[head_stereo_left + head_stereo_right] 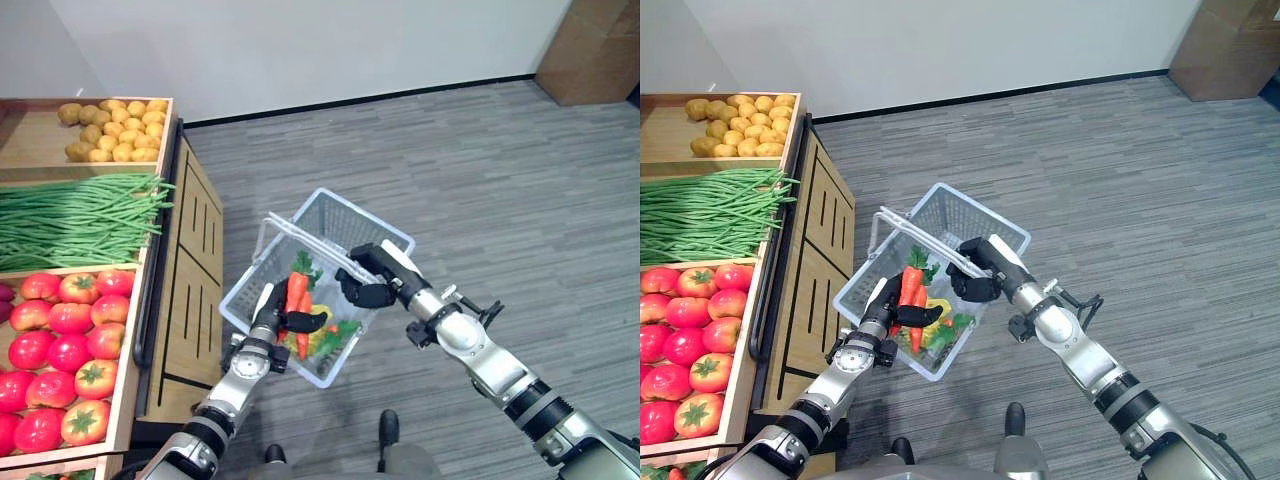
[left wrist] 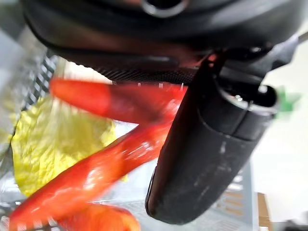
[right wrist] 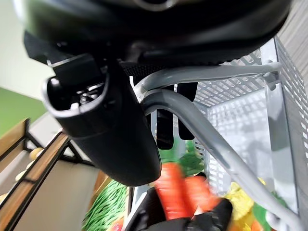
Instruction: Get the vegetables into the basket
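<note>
Right hand [image 1: 372,278] clamped on basket [image 1: 345,222] handles, left hand [image 1: 283,318] round carrots [image 1: 296,292], beside produce shelf [image 1: 150,300].

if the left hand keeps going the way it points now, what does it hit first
Probably the basket. The left hand, curled round carrots, points into it, with yellow and green vegetables to its right. Depth is unclear.
</note>
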Available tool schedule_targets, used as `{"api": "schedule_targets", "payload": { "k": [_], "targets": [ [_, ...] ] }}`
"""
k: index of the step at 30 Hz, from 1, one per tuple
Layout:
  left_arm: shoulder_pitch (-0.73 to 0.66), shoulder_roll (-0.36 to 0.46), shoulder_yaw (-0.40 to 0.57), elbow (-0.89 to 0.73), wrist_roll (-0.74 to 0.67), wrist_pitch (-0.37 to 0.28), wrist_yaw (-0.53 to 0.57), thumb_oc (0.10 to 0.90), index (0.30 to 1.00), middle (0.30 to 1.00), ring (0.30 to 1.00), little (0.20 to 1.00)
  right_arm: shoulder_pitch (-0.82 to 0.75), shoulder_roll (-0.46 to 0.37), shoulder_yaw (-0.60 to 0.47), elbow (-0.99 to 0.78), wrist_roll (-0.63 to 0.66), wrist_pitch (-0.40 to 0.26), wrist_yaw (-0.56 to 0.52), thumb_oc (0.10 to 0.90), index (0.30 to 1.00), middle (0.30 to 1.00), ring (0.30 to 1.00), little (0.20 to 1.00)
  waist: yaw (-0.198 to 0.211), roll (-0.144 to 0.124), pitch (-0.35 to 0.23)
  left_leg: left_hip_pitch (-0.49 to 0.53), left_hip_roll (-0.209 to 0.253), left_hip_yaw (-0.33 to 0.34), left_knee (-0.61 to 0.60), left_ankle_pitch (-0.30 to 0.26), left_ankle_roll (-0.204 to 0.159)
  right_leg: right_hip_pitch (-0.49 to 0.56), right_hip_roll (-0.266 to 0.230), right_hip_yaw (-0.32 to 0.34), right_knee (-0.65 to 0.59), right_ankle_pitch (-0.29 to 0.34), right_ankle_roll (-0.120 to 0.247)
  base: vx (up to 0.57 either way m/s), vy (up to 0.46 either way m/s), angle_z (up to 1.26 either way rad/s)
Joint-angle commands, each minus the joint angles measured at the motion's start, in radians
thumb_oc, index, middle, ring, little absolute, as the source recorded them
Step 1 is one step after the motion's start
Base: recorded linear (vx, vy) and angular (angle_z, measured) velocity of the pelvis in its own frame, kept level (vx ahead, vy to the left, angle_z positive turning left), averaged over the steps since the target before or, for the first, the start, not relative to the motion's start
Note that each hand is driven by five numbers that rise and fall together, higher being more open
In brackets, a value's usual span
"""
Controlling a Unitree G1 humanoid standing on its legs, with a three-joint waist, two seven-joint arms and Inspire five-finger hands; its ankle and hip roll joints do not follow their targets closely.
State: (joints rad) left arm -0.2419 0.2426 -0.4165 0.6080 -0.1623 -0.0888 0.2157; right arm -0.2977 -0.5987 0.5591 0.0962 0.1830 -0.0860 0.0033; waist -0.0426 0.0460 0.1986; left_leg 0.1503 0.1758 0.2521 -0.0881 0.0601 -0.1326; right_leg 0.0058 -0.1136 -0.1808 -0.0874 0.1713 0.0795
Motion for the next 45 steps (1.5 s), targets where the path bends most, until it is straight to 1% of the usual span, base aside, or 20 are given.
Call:
{"api": "schedule_targets", "payload": {
  "k": [1, 9, 14, 17, 19, 20, 23, 26, 27, 30, 31, 32, 34, 38, 39, 41, 42, 43, 44, 45],
  "targets": [
    [-0.181, 0.001, -0.016, 0.070, 0.049, -0.056, 0.050, 0.900, 1.000, 1.000, 1.000, 1.000, -0.124, 0.084, -0.062, -0.213, 0.122, -0.181, -0.032, 0.400, 0.300, 0.300, 0.300, 0.300, -0.006, -0.050, -0.057, -0.038, -0.017, 0.000, 0.001, -0.011, 0.003, 0.106, -0.049, -0.060, 0.000, -0.138, 0.085, 0.00, 0.000, 0.00],
    [-0.182, -0.002, -0.012, 0.094, 0.079, -0.042, 0.055, 0.900, 1.000, 1.000, 1.000, 1.000, -0.117, 0.096, -0.051, -0.201, 0.114, -0.173, -0.031, 0.400, 0.300, 0.300, 0.300, 0.300, -0.004, -0.048, -0.059, -0.040, -0.019, -0.001, 0.001, -0.012, 0.004, 0.106, -0.052, -0.063, 0.000, -0.135, 0.087, 0.00, 0.000, 0.00],
    [-0.182, 0.007, -0.001, 0.081, 0.106, -0.042, 0.065, 0.900, 1.000, 1.000, 1.000, 1.000, -0.106, 0.089, -0.059, -0.175, 0.057, -0.166, -0.045, 0.400, 0.300, 0.300, 0.300, 0.300, 0.000, -0.051, -0.059, -0.042, -0.021, -0.006, 0.001, -0.012, 0.004, 0.108, -0.056, -0.069, 0.000, -0.134, 0.088, 0.00, 0.000, 0.00],
    [-0.151, 0.063, -0.023, -0.069, 0.145, -0.058, 0.018, 0.900, 1.000, 1.000, 1.000, 1.000, -0.070, 0.065, -0.113, -0.118, -0.027, -0.147, -0.066, 0.400, 0.300, 0.300, 0.300, 0.300, 0.009, -0.049, -0.064, -0.044, -0.024, -0.015, 0.001, -0.015, 0.005, 0.114, -0.058, -0.081, 0.000, -0.134, 0.090, 0.00, -0.001, 0.03],
    [-0.134, 0.086, -0.031, -0.129, 0.143, -0.066, -0.005, 0.900, 1.000, 1.000, 1.000, 1.000, -0.052, 0.068, -0.134, -0.087, -0.039, -0.144, -0.074, 0.400, 0.300, 0.300, 0.300, 0.300, 0.013, -0.049, -0.065, -0.044, -0.024, -0.019, 0.001, -0.015, 0.006, 0.116, -0.059, -0.085, 0.000, -0.134, 0.090, 0.00, 0.003, 0.07],
    [-0.096, 0.130, -0.050, -0.243, 0.114, -0.088, -0.076, 0.900, 1.000, 1.000, 1.000, 1.000, -0.025, 0.066, -0.175, -0.022, -0.083, -0.131, -0.093, 0.400, 0.300, 0.300, 0.300, 0.300, 0.020, -0.044, -0.067, -0.045, -0.026, -0.027, 0.001, -0.015, 0.008, 0.120, -0.061, -0.091, 0.000, -0.134, 0.091, 0.00, 0.005, 0.06],
    [-0.062, 0.166, -0.059, -0.328, 0.081, -0.101, -0.130, 0.900, 1.000, 1.000, 1.000, 1.000, -0.002, 0.060, -0.207, 0.022, -0.146, -0.124, -0.110, 0.400, 0.300, 0.300, 0.300, 0.300, 0.028, -0.044, -0.072, -0.044, -0.026, -0.035, 0.001, -0.016, 0.009, 0.126, -0.062, -0.098, 0.000, -0.136, 0.091, 0.01, 0.004, 0.09],
    [0.028, 0.229, -0.088, -0.481, -0.081, -0.124, -0.269, 0.900, 1.000, 1.000, 1.000, 1.000, 0.052, 0.077, -0.279, 0.138, -0.174, -0.109, -0.146, 0.400, 0.300, 0.300, 0.300, 0.300, 0.039, -0.040, -0.078, -0.046, -0.030, -0.049, 0.001, -0.017, 0.011, 0.133, -0.062, -0.107, 0.000, -0.140, 0.090, 0.00, 0.001, 0.13],
    [0.030, 0.232, -0.088, -0.485, -0.084, -0.122, -0.271, 0.900, 1.000, 1.000, 1.000, 1.000, 0.053, 0.078, -0.279, 0.140, -0.174, -0.111, -0.146, 0.400, 0.300, 0.300, 0.300, 0.300, 0.040, -0.041, -0.079, -0.046, -0.030, -0.049, 0.001, -0.017, 0.011, 0.133, -0.062, -0.108, 0.000, -0.140, 0.090, 0.00, 0.004, 0.05],
    [0.094, 0.282, -0.106, -0.570, -0.259, -0.112, -0.377, 0.900, 1.000, 1.000, 1.000, 1.000, 0.076, 0.092, -0.305, 0.250, -0.189, -0.102, -0.167, 0.400, 0.300, 0.300, 0.300, 0.300, 0.047, -0.039, -0.081, -0.043, -0.031, -0.056, 0.001, -0.018, 0.012, 0.139, -0.061, -0.111, 0.000, -0.142, 0.089, 0.00, 0.004, 0.05],
    [0.135, 0.312, -0.111, -0.593, -0.320, -0.106, -0.425, 0.900, 1.000, 1.000, 1.000, 1.000, 0.090, 0.107, -0.318, 0.341, -0.198, -0.102, -0.179, 0.400, 0.300, 0.300, 0.300, 0.300, 0.053, -0.039, -0.084, -0.041, -0.032, -0.060, 0.001, -0.019, 0.012, 0.143, -0.060, -0.114, 0.000, -0.145, 0.088, 0.00, -0.002, 0.06],
    [0.136, 0.313, -0.111, -0.594, -0.320, -0.106, -0.425, 0.900, 1.000, 1.000, 1.000, 1.000, 0.090, 0.107, -0.318, 0.341, -0.198, -0.103, -0.179, 0.400, 0.300, 0.300, 0.300, 0.300, 0.053, -0.039, -0.084, -0.041, -0.032, -0.060, 0.001, -0.019, 0.012, 0.143, -0.060, -0.114, 0.000, -0.145, 0.088, 0.00, 0.001, 0.05],
    [0.211, 0.332, -0.104, -0.564, -0.383, -0.085, -0.478, 0.900, 1.000, 1.000, 1.000, 1.000, 0.133, 0.118, -0.351, 0.478, -0.195, -0.100, -0.192, 0.400, 0.300, 0.300, 0.300, 0.300, 0.059, -0.037, -0.084, -0.042, -0.034, -0.067, 0.001, -0.016, 0.012, 0.147, -0.060, -0.120, 0.000, -0.146, 0.086, -0.01, 0.000, 0.02],
    [0.269, 0.331, -0.082, -0.463, -0.326, -0.088, -0.474, 0.900, 1.000, 1.000, 1.000, 1.000, 0.181, 0.143, -0.398, 0.590, -0.146, -0.105, -0.197, 0.400, 0.300, 0.300, 0.300, 0.300, 0.062, -0.036, -0.084, -0.044, -0.037, -0.071, 0.001, -0.014, 0.013, 0.147, -0.061, -0.123, 0.000, -0.146, 0.087, -0.02, -0.002, 0.04],
    [0.289, 0.311, -0.076, -0.387, -0.288, -0.089, -0.463, 0.900, 1.000, 1.000, 1.000, 1.000, 0.187, 0.153, -0.403, 0.635, -0.140, -0.106, -0.203, 0.400, 0.300, 0.300, 0.300, 0.300, 0.064, -0.036, -0.083, -0.045, -0.039, -0.073, 0.001, -0.013, 0.014, 0.147, -0.061, -0.124, 0.000, -0.145, 0.086, 0.00, 0.000, 0.00],
    [0.322, 0.225, -0.023, -0.125, -0.162, -0.094, -0.396, 0.900, 1.000, 1.000, 1.000, 1.000, 0.215, 0.192, -0.449, 0.765, -0.069, -0.118, -0.211, 0.400, 0.300, 0.300, 0.300, 0.300, 0.068, -0.035, -0.079, -0.041, -0.041, -0.076, 0.001, -0.015, 0.015, 0.152, -0.061, -0.126, 0.000, -0.147, 0.087, 0.00, 0.000, 0.00],
    [0.320, 0.223, -0.023, -0.122, -0.160, -0.096, -0.396, 0.900, 1.000, 1.000, 1.000, 1.000, 0.213, 0.191, -0.449, 0.766, -0.069, -0.118, -0.211, 0.400, 0.300, 0.300, 0.300, 0.300, 0.067, -0.035, -0.080, -0.045, -0.042, -0.077, 0.001, -0.012, 0.015, 0.149, -0.061, -0.127, 0.000, -0.145, 0.086, 0.00, 0.000, 0.00],
    [0.327, 0.195, 0.001, -0.063, -0.141, -0.091, -0.376, 0.900, 1.000, 1.000, 1.000, 1.000, 0.224, 0.199, -0.459, 0.788, -0.059, -0.118, -0.212, 0.400, 0.300, 0.300, 0.300, 0.300, 0.067, -0.034, -0.081, -0.048, -0.042, -0.078, 0.001, -0.010, 0.016, 0.147, -0.062, -0.129, 0.000, -0.145, 0.085, 0.00, 0.000, 0.00],
    [0.347, 0.130, 0.068, 0.080, -0.112, -0.076, -0.331, 0.900, 1.000, 1.000, 1.000, 1.000, 0.246, 0.219, -0.488, 0.867, -0.032, -0.114, -0.218, 0.400, 0.300, 0.300, 0.300, 0.300, 0.069, -0.035, -0.081, -0.050, -0.043, -0.078, 0.001, -0.009, 0.016, 0.146, -0.062, -0.129, 0.000, -0.145, 0.085, 0.00, 0.000, 0.00],
    [0.345, 0.127, 0.068, 0.085, -0.110, -0.079, -0.331, 0.900, 1.000, 1.000, 1.000, 1.000, 0.244, 0.218, -0.487, 0.869, -0.032, -0.115, -0.218, 0.400, 0.300, 0.300, 0.300, 0.300, 0.068, -0.035, -0.082, -0.052, -0.043, -0.079, 0.001, -0.009, 0.016, 0.145, -0.062, -0.130, 0.000, -0.145, 0.085, -0.03, 0.003, 0.06]
  ]
}}
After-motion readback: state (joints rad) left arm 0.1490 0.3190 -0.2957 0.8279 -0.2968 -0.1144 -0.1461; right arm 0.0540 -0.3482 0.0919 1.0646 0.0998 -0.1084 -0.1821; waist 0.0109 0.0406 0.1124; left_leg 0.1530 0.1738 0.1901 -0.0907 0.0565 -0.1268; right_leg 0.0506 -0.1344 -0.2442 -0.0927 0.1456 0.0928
